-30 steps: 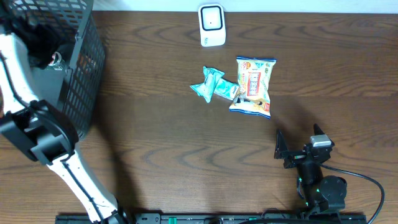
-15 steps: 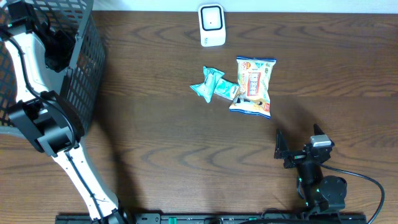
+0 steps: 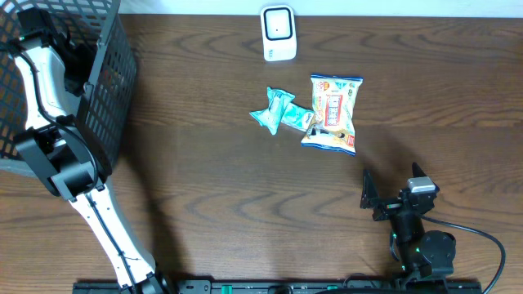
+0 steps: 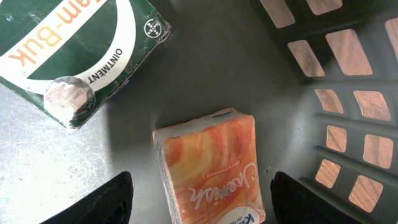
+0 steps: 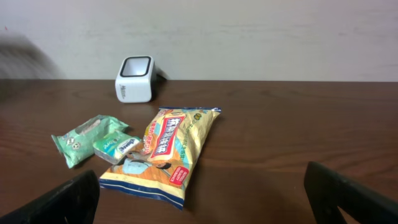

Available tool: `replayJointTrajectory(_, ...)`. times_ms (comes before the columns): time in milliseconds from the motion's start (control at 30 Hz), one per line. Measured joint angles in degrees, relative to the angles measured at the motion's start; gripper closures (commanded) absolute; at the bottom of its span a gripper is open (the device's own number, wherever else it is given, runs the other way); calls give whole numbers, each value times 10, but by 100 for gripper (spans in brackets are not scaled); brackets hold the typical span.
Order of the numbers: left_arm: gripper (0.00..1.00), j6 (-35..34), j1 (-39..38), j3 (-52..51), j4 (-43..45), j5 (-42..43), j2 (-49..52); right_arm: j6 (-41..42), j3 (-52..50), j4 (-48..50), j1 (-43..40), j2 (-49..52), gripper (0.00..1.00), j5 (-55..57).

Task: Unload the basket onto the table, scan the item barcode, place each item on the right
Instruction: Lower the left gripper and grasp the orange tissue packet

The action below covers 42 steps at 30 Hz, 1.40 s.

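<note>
An orange tissue pack (image 4: 211, 168) lies on the grey floor of the black basket (image 4: 348, 81). My left gripper (image 4: 199, 199) hangs over it, open, one dark finger on each side of the pack; the right finger is very near its edge. Beside it lies a green ointment box (image 4: 74, 50). From overhead, the left arm reaches into the basket (image 3: 110, 98) at the far left. The white barcode scanner (image 3: 278, 33) stands at the table's back edge. My right gripper (image 3: 394, 186) rests near the front right, open and holding nothing.
A yellow snack bag (image 3: 332, 113) and teal packets (image 3: 280, 111) lie mid-table, in front of the scanner (image 5: 134, 79). In the right wrist view the snack bag (image 5: 168, 149) and green packets (image 5: 87, 138) sit ahead of the gripper (image 5: 199, 199). A black cable (image 3: 482, 237) trails from the right arm.
The left arm has moved lower inside the basket and is still creeping. Its jaws stay equally wide. The right arm and the table items have not moved.
</note>
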Motion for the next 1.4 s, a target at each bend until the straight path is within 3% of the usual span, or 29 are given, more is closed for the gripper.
replayJointTrajectory(367,42,0,0,0,-26,-2,0,0,0,0,0,0,1,0)
replayJointTrajectory(567,42,3,7,-2,-35,-2,-20,0,0,0,0,0,1,0)
replayJointTrajectory(867,41,26,9,-6,-75,-4,-129,0,0,0,0,0,1,0)
replayJointTrajectory(1200,33,30,4,-202,140,-14,-106,0,0,0,0,0,1,0)
replayJointTrajectory(1400,32,30,0,-246,223,15,-101,0,0,0,0,0,1,0)
